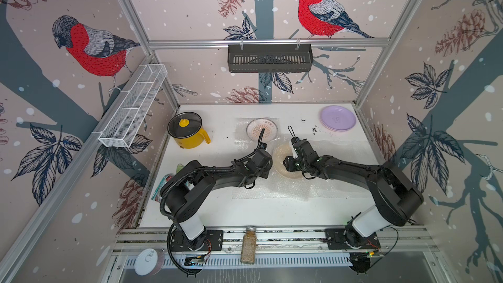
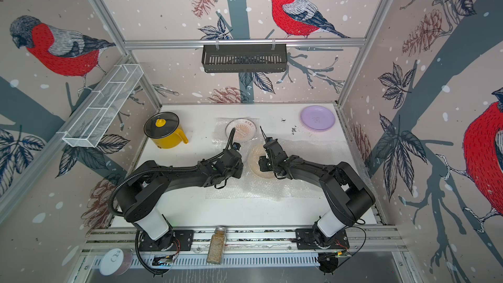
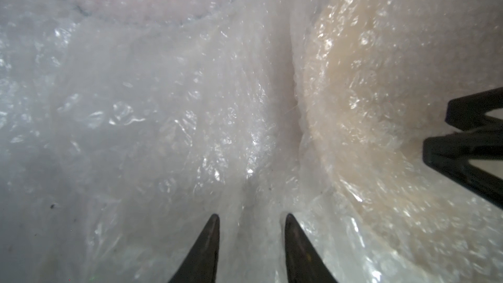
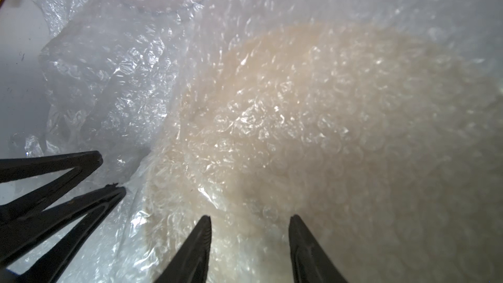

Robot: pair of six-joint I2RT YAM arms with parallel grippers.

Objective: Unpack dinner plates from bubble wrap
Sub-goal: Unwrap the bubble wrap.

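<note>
A cream plate (image 1: 283, 171) lies mid-table under a clear bubble wrap (image 1: 272, 189) sheet. Behind it sits the sunburst plate (image 1: 268, 129), also under wrap. A bare lilac plate (image 1: 337, 118) rests at the back right. My left gripper (image 3: 251, 216) is beside the cream plate's (image 3: 353, 91) rim, its jaws part open above the bubble wrap (image 3: 163, 104), with nothing between them. My right gripper (image 4: 250, 216) is pressed onto the wrap over the cream plate (image 4: 326, 118), with no bunched wrap between its part-open jaws. The left gripper's fingers (image 4: 89, 159) are close beside it.
A yellow pot (image 1: 190, 140) with a black lid stands at the back left. Snack bags (image 1: 164, 183) lie by the left arm's base. A spice jar (image 1: 248, 246) and a tin lid (image 1: 146, 262) sit on the front rail. A black basket (image 1: 269, 58) and a white wire basket (image 1: 133, 104) hang on the walls.
</note>
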